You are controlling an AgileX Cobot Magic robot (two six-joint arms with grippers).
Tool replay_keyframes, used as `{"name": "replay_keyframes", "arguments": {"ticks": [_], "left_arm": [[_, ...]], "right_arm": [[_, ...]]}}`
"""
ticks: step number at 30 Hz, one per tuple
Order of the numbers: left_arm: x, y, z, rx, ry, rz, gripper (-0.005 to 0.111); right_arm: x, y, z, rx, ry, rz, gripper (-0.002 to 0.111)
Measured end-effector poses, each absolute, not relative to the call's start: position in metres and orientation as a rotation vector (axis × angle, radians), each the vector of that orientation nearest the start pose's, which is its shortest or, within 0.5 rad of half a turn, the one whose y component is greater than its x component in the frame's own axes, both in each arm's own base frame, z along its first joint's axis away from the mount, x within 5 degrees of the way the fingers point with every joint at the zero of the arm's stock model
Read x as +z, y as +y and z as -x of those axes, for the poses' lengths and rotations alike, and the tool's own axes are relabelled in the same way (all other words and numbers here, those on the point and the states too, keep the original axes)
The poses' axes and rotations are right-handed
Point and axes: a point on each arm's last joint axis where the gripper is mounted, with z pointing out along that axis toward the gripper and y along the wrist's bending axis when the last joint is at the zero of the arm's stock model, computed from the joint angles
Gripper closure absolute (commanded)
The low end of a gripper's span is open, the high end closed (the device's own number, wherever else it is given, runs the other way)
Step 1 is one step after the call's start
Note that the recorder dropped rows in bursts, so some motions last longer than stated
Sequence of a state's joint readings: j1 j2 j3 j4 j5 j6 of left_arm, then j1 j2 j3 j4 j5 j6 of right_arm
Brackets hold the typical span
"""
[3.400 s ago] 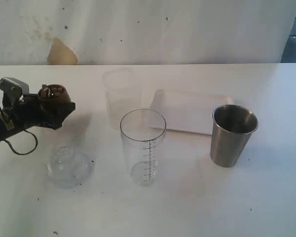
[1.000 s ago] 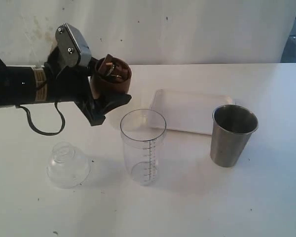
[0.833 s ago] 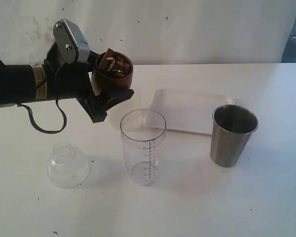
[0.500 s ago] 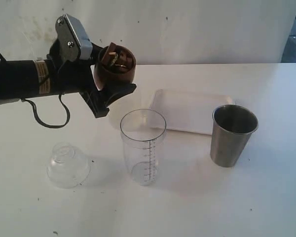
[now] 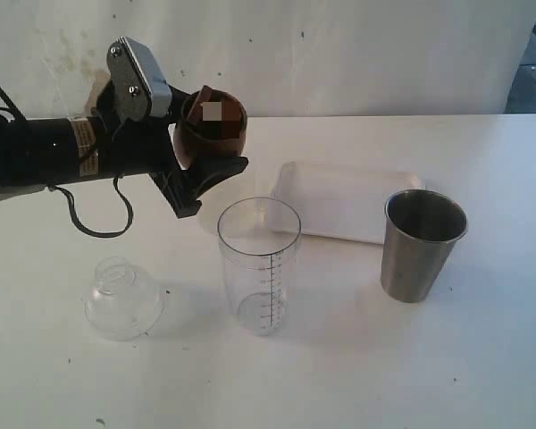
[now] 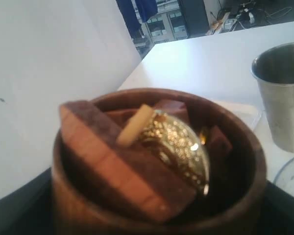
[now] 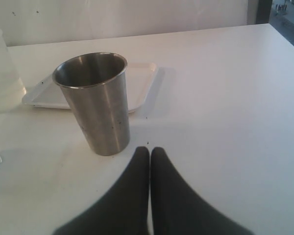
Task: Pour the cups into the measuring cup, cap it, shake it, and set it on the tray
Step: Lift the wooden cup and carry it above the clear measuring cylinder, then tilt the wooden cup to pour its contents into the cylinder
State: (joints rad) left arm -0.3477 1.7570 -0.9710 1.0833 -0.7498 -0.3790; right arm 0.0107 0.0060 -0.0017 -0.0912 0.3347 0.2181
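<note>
Above the table (image 5: 482,357), the left arm (image 5: 45,152) stretches level, jaws grasping the wooden cup (image 5: 220,139); right jaws clenched.

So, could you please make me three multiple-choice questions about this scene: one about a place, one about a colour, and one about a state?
1. Where is the wooden cup?
A. lying on the floor
B. in the left gripper, in the air, up and left of the measuring cup in the exterior view
C. standing on a shelf

2. What colour is the tray?
A. white
B. black
C. brown

3. How is the right gripper?
A. wide open
B. shut on a cup
C. shut, holding nothing

Answers:
1 B: the gripper clamps it in mid-air.
2 A: it shows plain white in two views.
3 C: its jaws meet, apart from the steel tumbler.
</note>
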Motion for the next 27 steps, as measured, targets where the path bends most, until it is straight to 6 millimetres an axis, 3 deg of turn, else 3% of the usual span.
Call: {"name": "replay_keyframes", "arguments": {"ticks": [8,16,27], "left_arm": [[0.228,-0.18,-0.324,-0.429,1.318,-1.219,0.107],[0.228,-0.199,-0.317,-0.322,1.23,-1.296,0.107],[0.23,-0.198,-0.319,-0.146,1.095,-1.38,0.107]], "right_arm": [[0.183,-0.002,-0.054,0.074,1.817,-0.131,0.108],[0.183,-0.002,-0.054,0.074,1.817,-0.131,0.108],[0.183,-0.002,-0.054,0.074,1.817,-0.131,0.108]]}}
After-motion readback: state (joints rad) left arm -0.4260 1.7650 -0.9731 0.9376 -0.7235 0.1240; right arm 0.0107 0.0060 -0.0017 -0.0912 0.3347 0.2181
